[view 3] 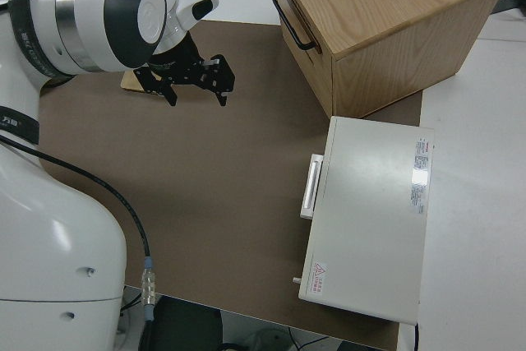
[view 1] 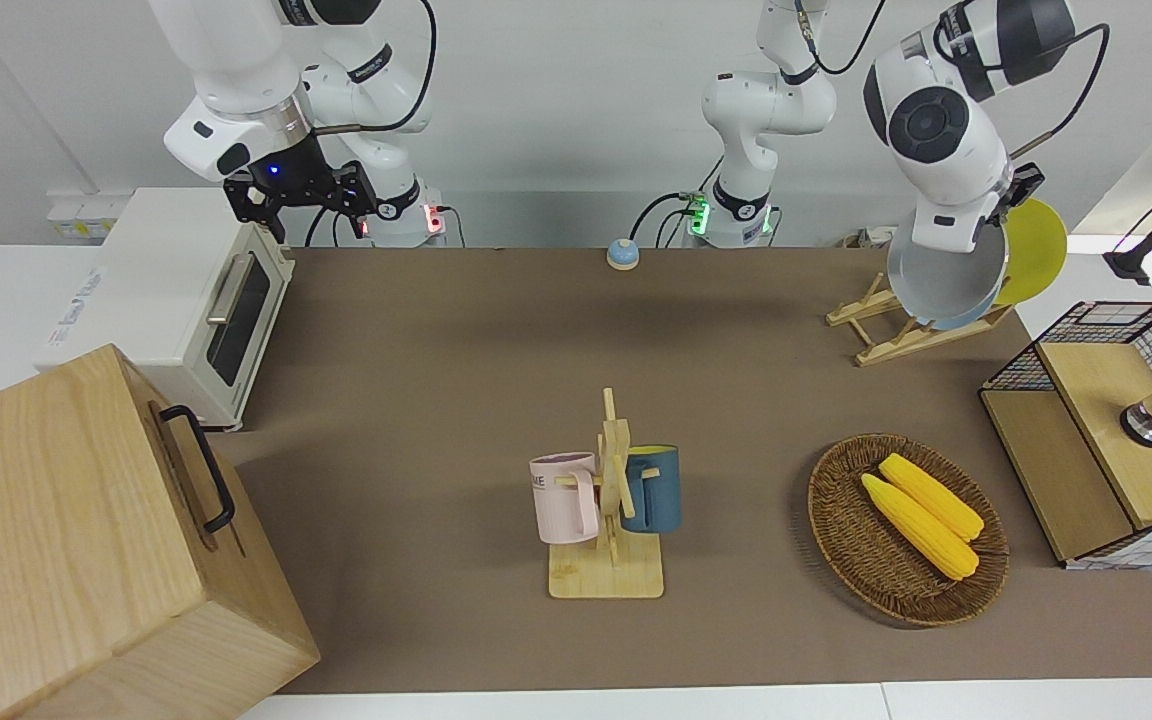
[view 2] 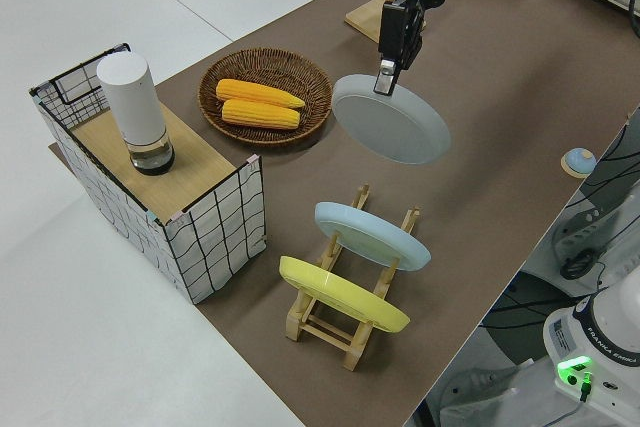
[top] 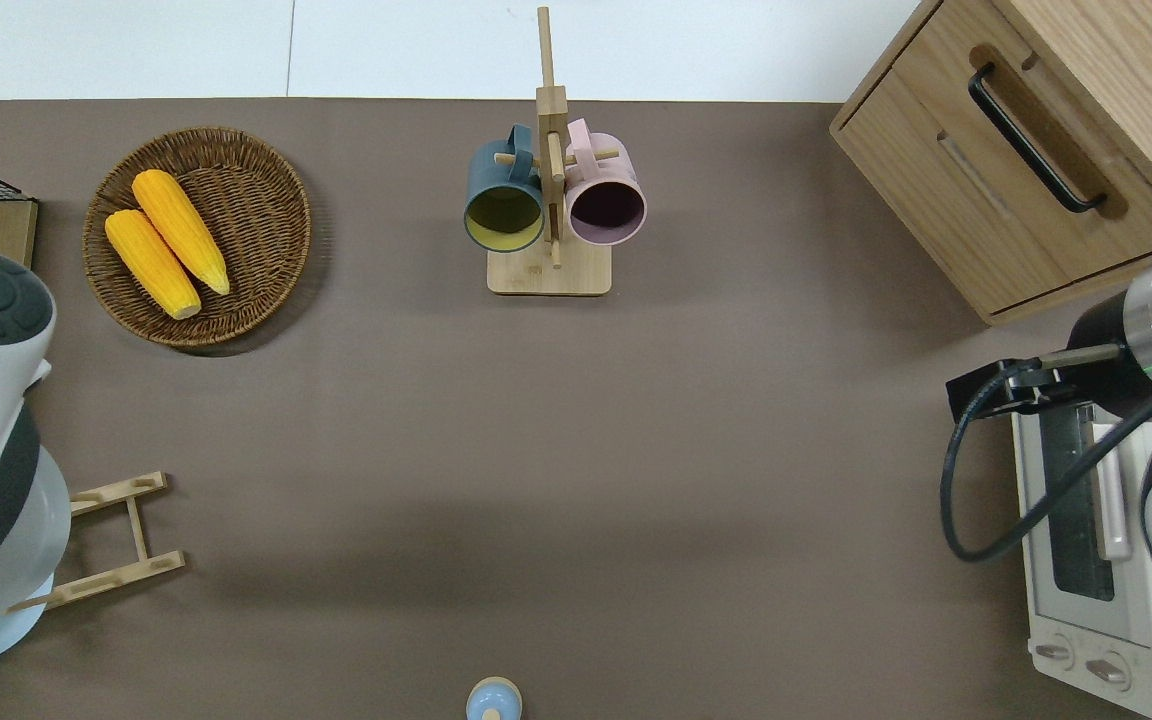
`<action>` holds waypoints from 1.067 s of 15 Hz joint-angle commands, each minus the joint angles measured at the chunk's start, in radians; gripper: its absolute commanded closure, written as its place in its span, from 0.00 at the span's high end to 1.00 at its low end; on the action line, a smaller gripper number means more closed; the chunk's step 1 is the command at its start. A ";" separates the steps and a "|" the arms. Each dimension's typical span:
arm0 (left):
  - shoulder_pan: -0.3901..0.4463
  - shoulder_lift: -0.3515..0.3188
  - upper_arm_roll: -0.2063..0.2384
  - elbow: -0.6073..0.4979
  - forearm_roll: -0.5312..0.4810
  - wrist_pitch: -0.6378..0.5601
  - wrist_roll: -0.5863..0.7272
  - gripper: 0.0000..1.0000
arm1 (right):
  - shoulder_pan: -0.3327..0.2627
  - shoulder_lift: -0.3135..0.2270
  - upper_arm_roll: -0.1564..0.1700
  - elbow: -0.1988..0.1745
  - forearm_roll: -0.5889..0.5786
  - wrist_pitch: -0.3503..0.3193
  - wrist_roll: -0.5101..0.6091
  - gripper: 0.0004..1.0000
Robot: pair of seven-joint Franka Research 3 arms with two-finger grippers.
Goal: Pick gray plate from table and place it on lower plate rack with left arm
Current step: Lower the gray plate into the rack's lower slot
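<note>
A brown counter [view 1: 436, 400] carries a wicker basket [view 2: 300, 69] of corn, a mug stand [view 1: 608, 520] and, at the left arm's end, the lower plate rack [view 2: 345, 312], which holds a yellow plate [view 2: 340, 295] and a light-blue plate [view 2: 370, 235] on edge. The left tool [view 2: 386, 75] is clamped on the rim of the gray plate [view 2: 392, 122] at its 12 o'clock in the left side view, holding it tilted in the air over the rack. The right arm is parked, its tool [view 3: 196, 81] fingers apart.

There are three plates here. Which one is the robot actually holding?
The gray plate: the left gripper pinches its rim and it hangs in the air. The light-blue plate and yellow plate sit in the wooden rack.
</note>
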 commanded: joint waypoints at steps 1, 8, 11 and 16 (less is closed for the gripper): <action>-0.011 -0.008 0.000 -0.101 0.035 0.003 -0.141 0.00 | -0.023 -0.002 0.020 0.007 -0.006 -0.011 0.012 0.98; -0.019 -0.005 -0.009 -0.184 -0.002 0.045 -0.261 0.00 | -0.023 -0.002 0.020 0.006 -0.006 -0.011 0.012 0.98; -0.020 0.000 -0.021 -0.187 -0.010 0.046 -0.292 0.00 | -0.023 -0.002 0.021 0.007 -0.006 -0.011 0.012 0.98; -0.028 0.023 -0.036 -0.237 -0.028 0.075 -0.391 0.00 | -0.023 -0.002 0.021 0.007 -0.006 -0.011 0.012 0.98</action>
